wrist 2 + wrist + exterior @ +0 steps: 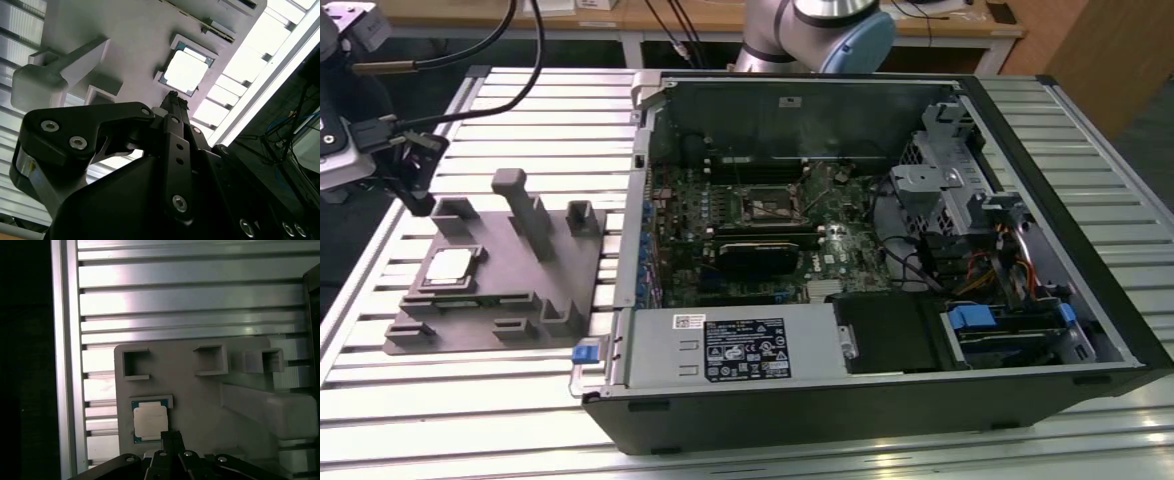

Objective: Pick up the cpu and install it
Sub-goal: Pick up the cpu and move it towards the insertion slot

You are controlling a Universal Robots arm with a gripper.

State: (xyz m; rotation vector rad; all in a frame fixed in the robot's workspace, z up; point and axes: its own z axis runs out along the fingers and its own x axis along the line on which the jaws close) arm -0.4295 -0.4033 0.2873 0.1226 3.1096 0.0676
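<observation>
The cpu (450, 266) is a small square chip with a shiny silver top. It lies flat in a recess of the gray fixture tray (500, 300) at the exterior view's left. It also shows in both wrist views, as the cpu (185, 70) and the cpu (149, 421). My gripper (418, 200) hangs above the tray's far left corner, apart from the chip. Its fingertips (173, 98) are pressed together with nothing between them, and they hang well above the tray. The gripper (170, 436) is shut.
An open computer case (881, 250) lies to the tray's right, with the motherboard and its socket (767, 205) exposed. Upright posts (520, 205) rise from the tray. The slatted metal table (454, 400) carries both. Cables hang at the back left.
</observation>
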